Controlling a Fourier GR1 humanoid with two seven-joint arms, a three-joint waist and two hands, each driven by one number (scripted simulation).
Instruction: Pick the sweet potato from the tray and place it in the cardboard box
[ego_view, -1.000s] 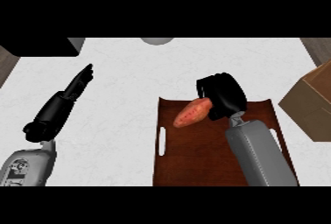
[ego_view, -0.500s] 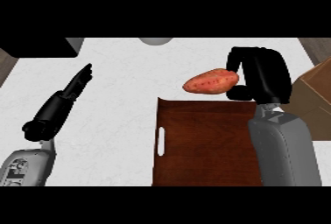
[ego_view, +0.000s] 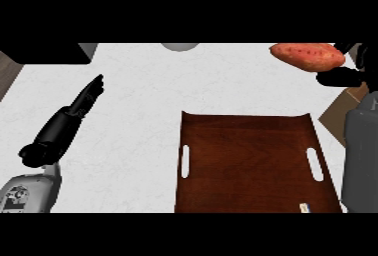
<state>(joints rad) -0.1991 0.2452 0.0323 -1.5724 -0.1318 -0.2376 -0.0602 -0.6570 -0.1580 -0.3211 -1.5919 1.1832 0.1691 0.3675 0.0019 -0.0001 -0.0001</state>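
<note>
Sweet potato has moved past the tray edge, clamped in right robot hand.

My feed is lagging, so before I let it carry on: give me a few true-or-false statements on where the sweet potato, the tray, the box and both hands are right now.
1. The sweet potato lies on the tray. False: the right hand holds it up, beyond the tray's far right corner.
2. No food lies on the tray. True.
3. The left hand grips the tray's handle slot. False: it is open at the view's left, apart from the tray.
4. The cardboard box shows at the view's right edge. True.
</note>
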